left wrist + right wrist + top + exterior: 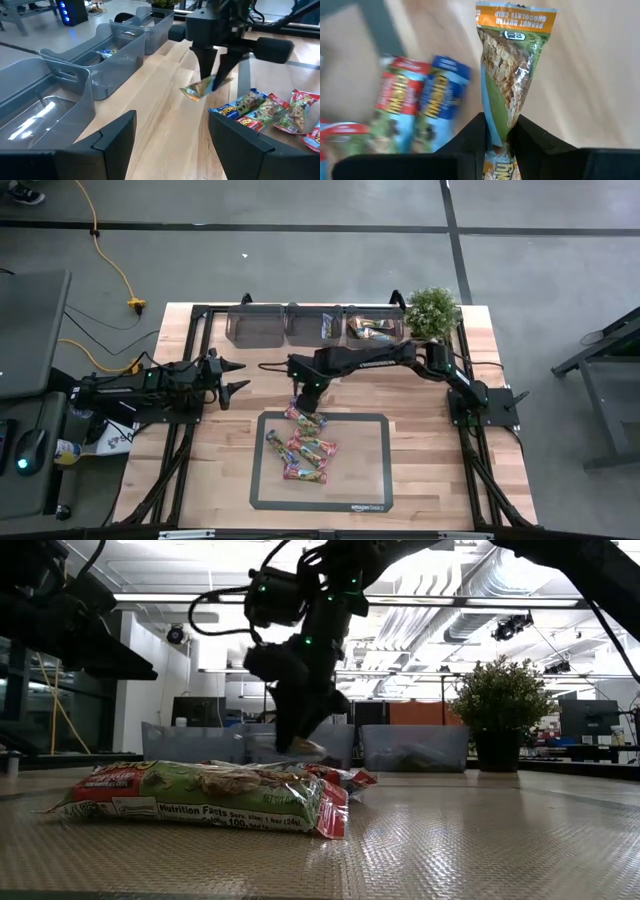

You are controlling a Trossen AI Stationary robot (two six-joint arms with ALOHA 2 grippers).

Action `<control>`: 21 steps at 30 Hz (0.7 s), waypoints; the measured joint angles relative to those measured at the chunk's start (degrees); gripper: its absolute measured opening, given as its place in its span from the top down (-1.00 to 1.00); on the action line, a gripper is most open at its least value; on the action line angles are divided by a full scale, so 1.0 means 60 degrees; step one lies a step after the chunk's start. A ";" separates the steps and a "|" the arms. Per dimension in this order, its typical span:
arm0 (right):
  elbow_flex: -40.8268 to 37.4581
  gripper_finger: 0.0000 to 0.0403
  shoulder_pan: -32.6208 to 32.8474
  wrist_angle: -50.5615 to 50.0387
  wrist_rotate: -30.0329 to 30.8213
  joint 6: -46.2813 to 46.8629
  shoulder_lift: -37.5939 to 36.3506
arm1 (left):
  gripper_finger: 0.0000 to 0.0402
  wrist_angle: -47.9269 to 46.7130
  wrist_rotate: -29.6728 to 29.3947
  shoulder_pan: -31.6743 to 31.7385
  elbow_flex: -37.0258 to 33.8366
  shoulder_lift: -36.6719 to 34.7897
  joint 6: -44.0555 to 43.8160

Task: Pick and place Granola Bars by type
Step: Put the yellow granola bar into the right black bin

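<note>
1. Fingers of my right claw (500, 132) are clenched on one end of a green-and-orange granola bar (512, 75), whose wrapper reads peanut butter chocolate chip.
2. That bar hangs clear of the worktop (430, 440); the low view shows it lifted above the pile, and the left wrist view shows it dangling tilted from my right claw (217, 75).
3. From above, my right claw (305, 405) sits over the far edge of the dark-bordered mat (375, 470), near its left corner.
4. Just beside it on the mat lie the remaining granola bars (305, 448), a loose cluster of red, blue and green wrappers, some overlapping.
5. Nearest the low camera lies a green-wrapped bar (200, 795) flat on the mat, with a red wrapper edge at its end.
6. Along the far edge of the worktop stand three grey translucent bins (315, 325) in a row; the right one holds several bars, the middle one a blue one, and the left looks bare.
7. A potted plant (433, 312) stands just beside the right bin.
8. My left claw (232, 377) waits released, fingers spread, over the worktop's left side, well apart from the mat's bars.
</note>
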 joint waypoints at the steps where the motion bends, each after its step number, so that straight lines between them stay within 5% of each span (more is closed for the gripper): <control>1: 0.0000 0.64 0.0001 0.0118 -0.0120 0.0022 0.0000 | -0.21 0.0000 0.0007 0.0004 0.0004 0.0000 0.0000; 21: 0.0015 0.64 0.0057 0.5334 -0.3879 0.1235 -0.0018 | -0.21 0.0000 0.0014 0.0001 0.0001 0.0000 0.0004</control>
